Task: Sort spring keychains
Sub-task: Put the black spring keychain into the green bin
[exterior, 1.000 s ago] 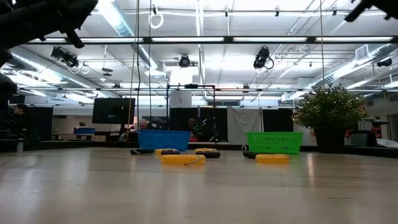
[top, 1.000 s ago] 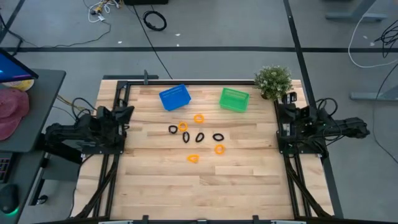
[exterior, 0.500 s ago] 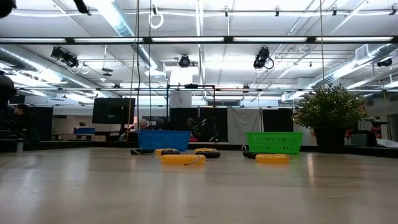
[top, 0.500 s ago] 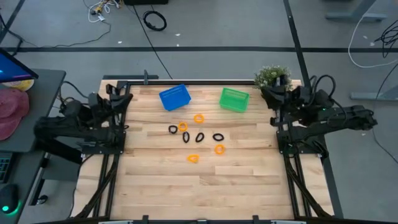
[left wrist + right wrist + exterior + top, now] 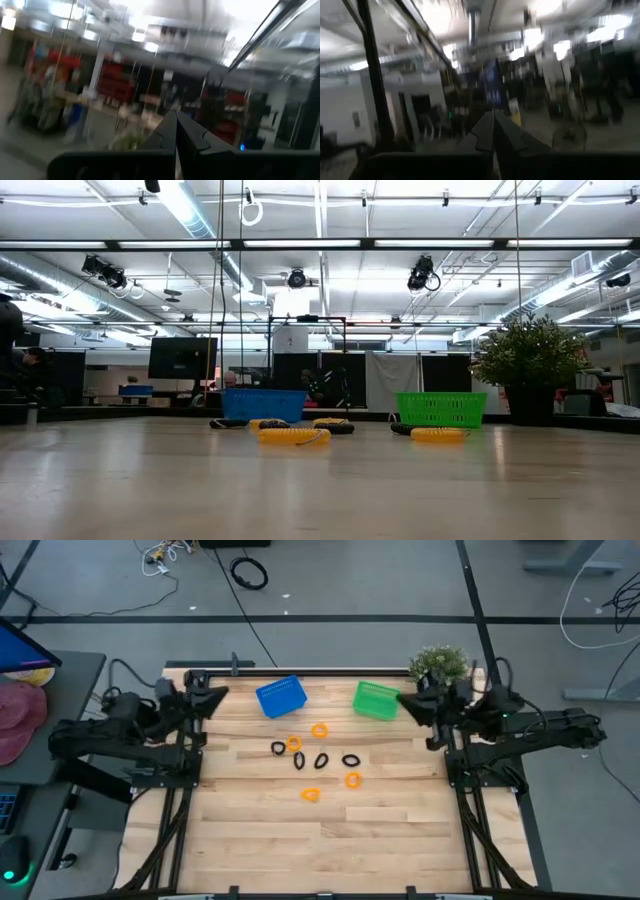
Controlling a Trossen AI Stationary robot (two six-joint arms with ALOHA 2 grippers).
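Several spring keychains lie flat mid-table, apart from both grippers: orange ones (image 5: 319,730) (image 5: 352,780) (image 5: 310,795) and black ones (image 5: 278,748) (image 5: 322,760) (image 5: 350,760). In the low view an orange one (image 5: 293,436) lies nearest. Behind them stand a blue basket (image 5: 280,697) and a green basket (image 5: 376,700). My left gripper (image 5: 222,692) hangs high over the table's left edge, shut and empty (image 5: 176,131). My right gripper (image 5: 402,700) hangs high beside the green basket, shut and empty (image 5: 493,131). Both point slightly upward toward the room.
A potted plant (image 5: 440,670) stands at the far right corner, just behind my right arm. Black frame rails (image 5: 190,790) run along the table's left and right sides. Bare wood (image 5: 320,840) stretches from the keychains to the near edge.
Both arms have unfolded from their low rest poses at the table's sides, risen, and reached inward toward the baskets. Both grippers have tipped from roughly level to pointing slightly upward, and the right one has rolled. The dark arm parts have left the top of the low view. The keychains have not moved.
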